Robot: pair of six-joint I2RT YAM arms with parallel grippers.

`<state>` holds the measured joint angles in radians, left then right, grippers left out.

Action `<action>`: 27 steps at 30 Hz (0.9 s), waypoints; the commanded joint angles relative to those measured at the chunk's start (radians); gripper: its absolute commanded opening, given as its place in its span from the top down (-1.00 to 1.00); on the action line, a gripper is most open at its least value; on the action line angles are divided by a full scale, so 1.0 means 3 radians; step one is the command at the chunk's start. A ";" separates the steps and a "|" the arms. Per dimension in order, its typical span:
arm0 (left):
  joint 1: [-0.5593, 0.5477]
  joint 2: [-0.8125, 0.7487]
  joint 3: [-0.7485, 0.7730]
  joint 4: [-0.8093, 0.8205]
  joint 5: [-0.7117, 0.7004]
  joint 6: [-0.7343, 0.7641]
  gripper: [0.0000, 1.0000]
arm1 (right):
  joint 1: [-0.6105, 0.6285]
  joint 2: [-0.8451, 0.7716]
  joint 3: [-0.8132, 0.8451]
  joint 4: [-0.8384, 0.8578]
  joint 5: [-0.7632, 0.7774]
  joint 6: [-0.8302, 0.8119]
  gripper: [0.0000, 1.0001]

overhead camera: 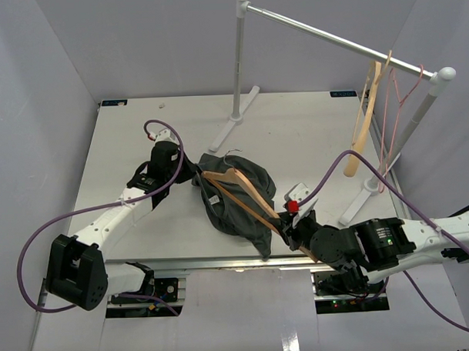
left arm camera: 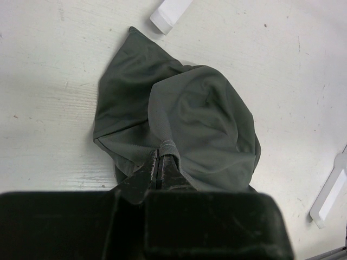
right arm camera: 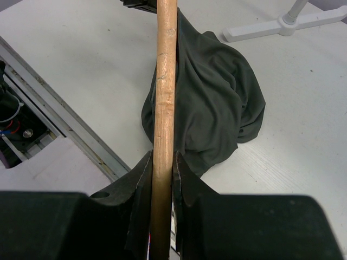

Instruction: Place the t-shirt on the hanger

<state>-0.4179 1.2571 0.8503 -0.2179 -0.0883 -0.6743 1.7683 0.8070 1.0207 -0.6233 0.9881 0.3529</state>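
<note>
Pale lavender walls, white table, silver garment rack

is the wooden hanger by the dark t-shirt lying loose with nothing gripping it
No, the right arm's jaws are clamped on one bar of the light tan wooden clothes hanger, plain in the right wrist view.

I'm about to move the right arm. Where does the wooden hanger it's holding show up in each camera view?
Top external: the hanger lies diagonally across the t-shirt at centre, its near end in the right gripper.
Left wrist: not in view; the t-shirt and the rack's white feet show.
Right wrist: the hanger runs straight up the middle, clamped in the right gripper.
Shared landmark: the t-shirt, seen in all three views.
</note>
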 commanded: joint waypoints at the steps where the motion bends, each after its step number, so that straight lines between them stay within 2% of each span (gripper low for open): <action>1: 0.0018 -0.0182 0.0123 0.0007 0.0156 -0.0046 1.00 | 0.0006 0.0020 -0.0070 0.0292 0.0133 0.0046 0.84; 7: 0.0018 -0.0350 0.0084 0.0098 0.0500 -0.0099 1.00 | 0.0006 0.0211 -0.0111 0.0491 0.0360 -0.0072 0.85; 12: 0.0018 -0.0490 0.0123 0.0119 0.0706 -0.0116 1.00 | -0.0029 0.0338 -0.0174 0.0838 0.0354 -0.0237 0.85; 15: 0.0018 -0.0592 0.0157 0.0123 0.0839 -0.0130 1.00 | -0.0239 0.0424 -0.0184 0.0931 0.0091 -0.0248 0.84; 20: 0.0018 -0.0722 0.0228 0.0118 0.1063 -0.0175 1.00 | -0.0799 0.0409 -0.0341 0.1330 -0.0635 -0.0391 0.84; 27: 0.0018 -0.0775 0.0249 0.0148 0.1294 -0.0191 1.00 | -0.1194 0.0444 -0.0685 0.2117 -0.1117 -0.0674 0.84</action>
<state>-0.4179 1.0482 0.8867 -0.1963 0.2227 -0.7219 1.4609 0.9436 0.8646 -0.2423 0.7850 0.2236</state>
